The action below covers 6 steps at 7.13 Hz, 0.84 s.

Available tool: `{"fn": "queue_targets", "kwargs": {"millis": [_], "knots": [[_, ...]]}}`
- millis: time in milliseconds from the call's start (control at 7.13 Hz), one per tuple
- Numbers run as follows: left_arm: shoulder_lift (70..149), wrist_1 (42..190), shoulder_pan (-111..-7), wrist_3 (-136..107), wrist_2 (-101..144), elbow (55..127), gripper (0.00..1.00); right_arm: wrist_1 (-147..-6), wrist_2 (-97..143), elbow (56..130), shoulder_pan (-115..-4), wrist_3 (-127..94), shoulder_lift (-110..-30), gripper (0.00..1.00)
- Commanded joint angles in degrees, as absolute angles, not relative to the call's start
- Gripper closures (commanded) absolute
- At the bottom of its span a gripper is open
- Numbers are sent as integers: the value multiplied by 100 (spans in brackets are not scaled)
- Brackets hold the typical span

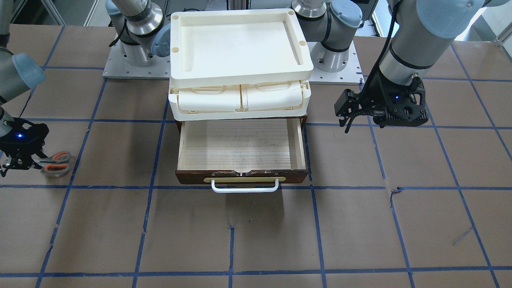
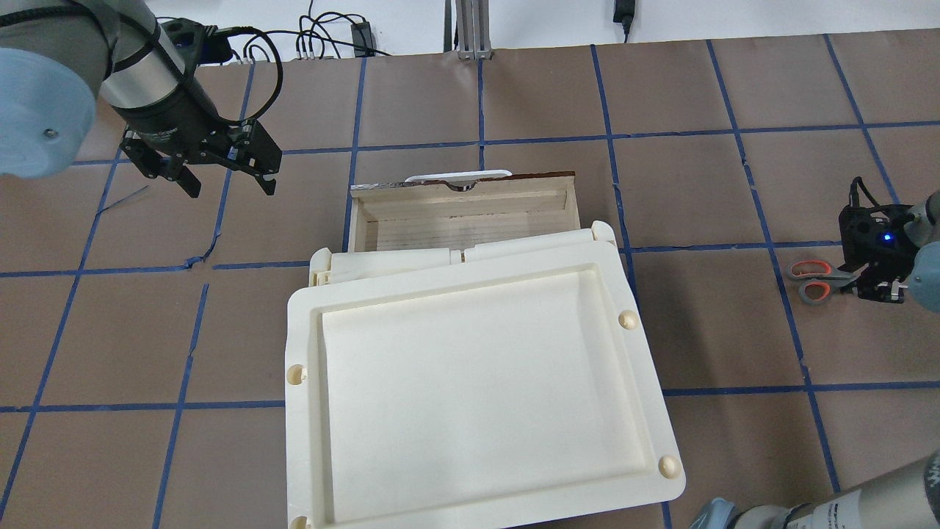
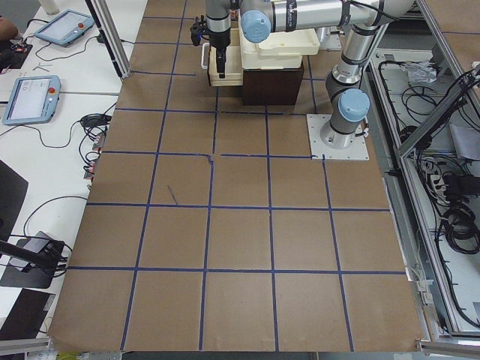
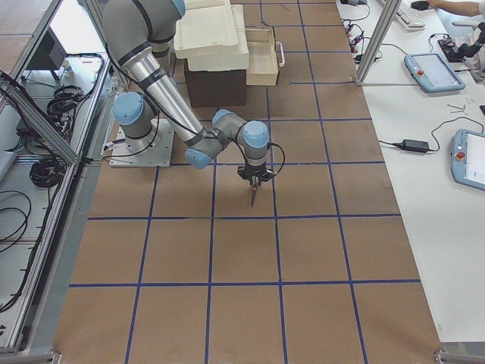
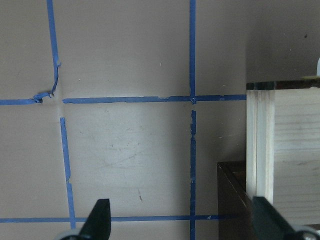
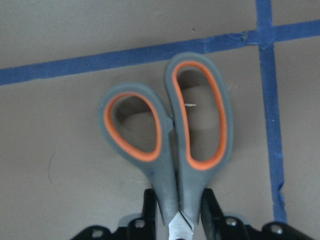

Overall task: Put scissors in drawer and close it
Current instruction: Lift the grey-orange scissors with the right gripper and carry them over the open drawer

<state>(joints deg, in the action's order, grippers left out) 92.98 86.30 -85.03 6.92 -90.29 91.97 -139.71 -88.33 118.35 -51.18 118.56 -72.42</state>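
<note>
The scissors (image 1: 56,163), with orange-and-grey handles, are far out on my right side of the table, well away from the drawer (image 1: 240,146). My right gripper (image 1: 34,163) is shut on them just behind the loop handles, as the right wrist view shows (image 6: 172,165). The blades are hidden under the gripper. I cannot tell whether the scissors rest on the table or are just above it. The drawer is pulled open and empty, its white bar handle (image 1: 245,188) facing away from me. My left gripper (image 2: 224,180) is open and empty, hovering left of the drawer.
A cream plastic tray-topped box (image 2: 477,389) sits on the dark cabinet above the drawer and overhangs its rear part. The table is brown paper with a grid of blue tape (image 1: 312,224). The drawer's side wall (image 5: 285,150) shows at the right of the left wrist view.
</note>
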Motion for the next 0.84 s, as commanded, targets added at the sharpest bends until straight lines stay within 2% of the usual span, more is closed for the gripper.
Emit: {"fn": "queue_targets", "kwargs": {"millis": [0,280,701], "knots": [[9290,8534,-8455,1019,-9035,9272,0,-13304,-8624,11323,-5403,11165,-7583,99],[9290,8517,-8446,1011,-9026,9255,0,-11784,-8552,10385,-6314,10141,-8032,99],[9290,8525,-8446,1002,-9026,9272,0,-10735,-8455,9162,-8045,9348,-8059,100]]}}
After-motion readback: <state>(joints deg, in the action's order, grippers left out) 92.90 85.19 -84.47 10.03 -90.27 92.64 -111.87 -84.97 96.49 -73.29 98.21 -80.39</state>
